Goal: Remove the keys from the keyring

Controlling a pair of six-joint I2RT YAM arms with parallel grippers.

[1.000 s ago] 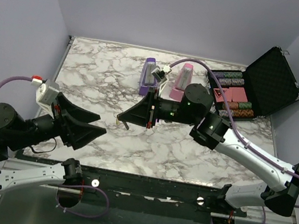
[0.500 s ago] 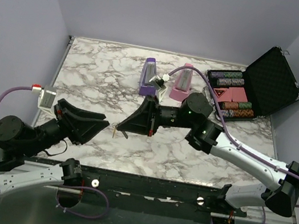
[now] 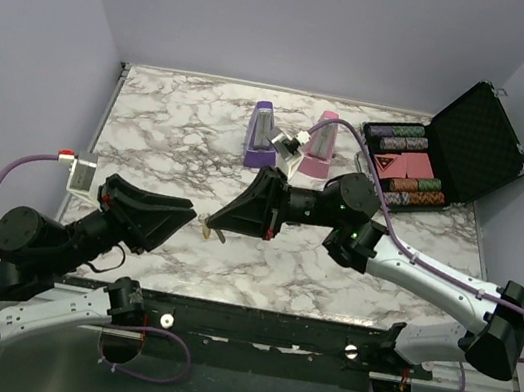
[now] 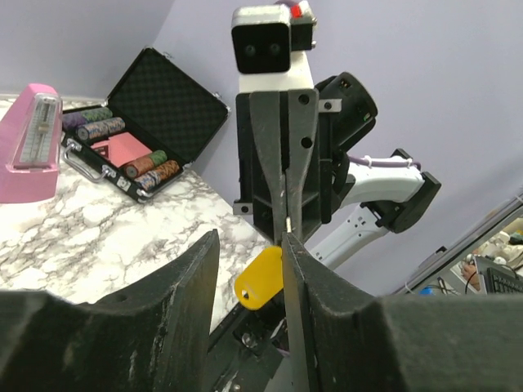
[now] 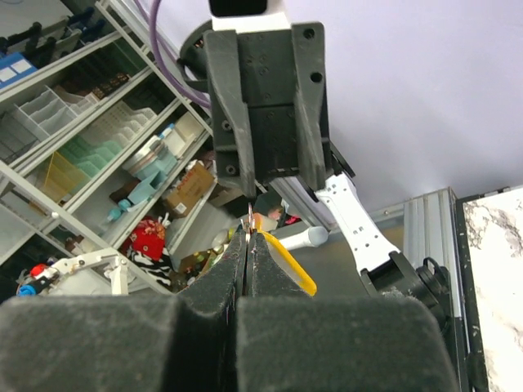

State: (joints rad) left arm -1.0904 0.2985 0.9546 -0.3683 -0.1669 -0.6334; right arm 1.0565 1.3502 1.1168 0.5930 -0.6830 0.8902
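Marble table (image 3: 154,116) is the work surface. An open black poker chip case (image 3: 476,132) sits at its far right corner, with a purple metronome (image 3: 259,135) and a pink metronome (image 3: 319,147) upright side by side at far centre.

Both arms reach in over the near half, tips facing each other, close but apart.

Right gripper (image 3: 214,221): I see its fingers pressed flat together, pinching the keys (image 3: 207,232) at the very tips, up off the table.

Left gripper (image 3: 183,217): fingers parted with a clear gap and clamped on nothing. They line up head-on with the right tips.

From the left wrist, the yellow tag (image 4: 260,278) hangs below the right fingertips, in the gap between my left fingers (image 4: 188,278). Its long axis is tilted, low end to the left, high end up toward the pinch. I can't tell if it touches a finger.

A thin metal sliver (image 5: 249,217) sticks out of the pinch along the finger line, pointing at the left gripper.
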